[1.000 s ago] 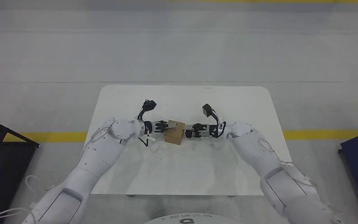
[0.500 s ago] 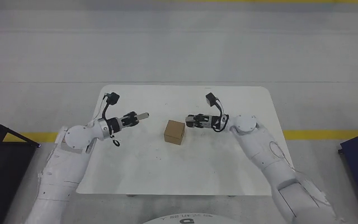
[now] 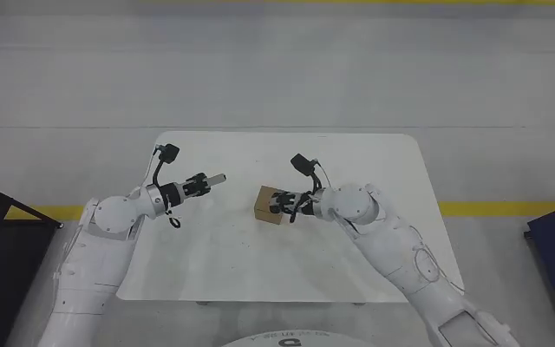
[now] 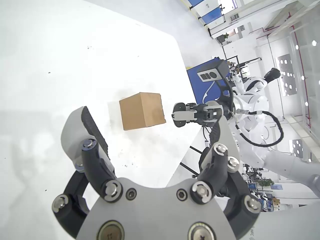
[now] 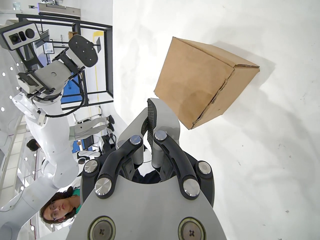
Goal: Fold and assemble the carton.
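Note:
A small closed brown carton point(image 3: 267, 205) stands on the white table point(image 3: 347, 252), near its middle. My right gripper point(image 3: 280, 205) is shut with nothing between its fingers, and its tip lies at the carton's right side. In the right wrist view the pressed-together fingertips point(image 5: 151, 112) sit just beside a lower corner of the carton point(image 5: 200, 81). My left gripper point(image 3: 217, 180) hangs open well to the left of the carton. The left wrist view has the carton point(image 4: 141, 111) beyond the spread fingers point(image 4: 83, 119), with the right gripper point(image 4: 178, 116) close behind it.
Around the carton the tabletop is bare white with small dark specks. Yellow floor tape point(image 3: 486, 208) runs past both sides of the table. A blue panel point(image 4: 200, 76) stands beyond the table's edge.
The left gripper let go of the carton and drew back to the left. The right gripper backed off a little, then came in again at the carton's right side.

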{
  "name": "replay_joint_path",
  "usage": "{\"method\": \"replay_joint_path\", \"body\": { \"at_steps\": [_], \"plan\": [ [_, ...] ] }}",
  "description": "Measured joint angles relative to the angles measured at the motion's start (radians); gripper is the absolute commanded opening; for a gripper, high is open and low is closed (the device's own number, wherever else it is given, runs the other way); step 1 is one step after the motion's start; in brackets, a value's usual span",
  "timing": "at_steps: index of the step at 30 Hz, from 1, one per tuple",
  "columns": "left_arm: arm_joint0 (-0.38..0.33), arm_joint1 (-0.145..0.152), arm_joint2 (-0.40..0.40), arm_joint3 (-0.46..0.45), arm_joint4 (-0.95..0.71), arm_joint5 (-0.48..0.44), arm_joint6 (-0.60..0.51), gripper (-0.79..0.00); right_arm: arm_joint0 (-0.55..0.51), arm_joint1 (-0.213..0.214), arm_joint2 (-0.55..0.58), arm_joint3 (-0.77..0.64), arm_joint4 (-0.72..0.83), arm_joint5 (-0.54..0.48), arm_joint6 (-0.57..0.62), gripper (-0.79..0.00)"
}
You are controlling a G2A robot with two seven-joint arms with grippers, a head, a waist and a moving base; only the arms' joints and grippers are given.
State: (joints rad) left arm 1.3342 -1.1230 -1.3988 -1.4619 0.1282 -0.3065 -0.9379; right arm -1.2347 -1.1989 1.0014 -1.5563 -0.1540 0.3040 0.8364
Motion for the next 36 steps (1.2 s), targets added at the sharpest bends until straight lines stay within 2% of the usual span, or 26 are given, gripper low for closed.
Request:
{"method": "replay_joint_path", "body": {
  "at_steps": [14,25,36],
  "plan": [
    [0.0,0.0,0.0,0.0,0.0,0.0,0.0,0.0,0.174,-0.053,-0.13,0.238,0.069,0.054,0.015,-0.785],
    [0.0,0.0,0.0,0.0,0.0,0.0,0.0,0.0,0.136,-0.037,-0.077,0.161,0.075,0.01,0.004,-0.785],
    [0.0,0.0,0.0,0.0,0.0,0.0,0.0,0.0,0.215,-0.063,-0.154,0.273,0.064,0.089,0.028,-0.785]
  ]
}}
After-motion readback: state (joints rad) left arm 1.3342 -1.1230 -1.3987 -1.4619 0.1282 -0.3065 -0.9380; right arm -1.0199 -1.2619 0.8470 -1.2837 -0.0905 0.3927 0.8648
